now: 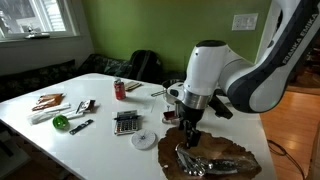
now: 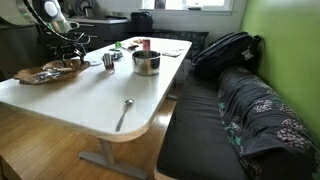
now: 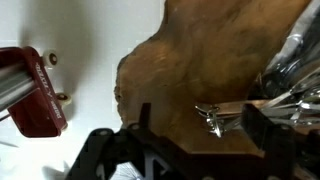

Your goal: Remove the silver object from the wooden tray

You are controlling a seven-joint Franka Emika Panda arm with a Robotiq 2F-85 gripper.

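One pincer [image 1: 190,140], jaws apart, over silver object [image 1: 203,164] on wooden tray [image 1: 248,158].

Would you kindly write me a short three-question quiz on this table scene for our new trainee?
1. True or false: the silver object lies on the wooden tray.
2. What lies beside the calculator? A) white round disc B) kettle C) book
3. Fill in: the can on the table is coloured ____.
Key: 1 true; 2 A; 3 red.
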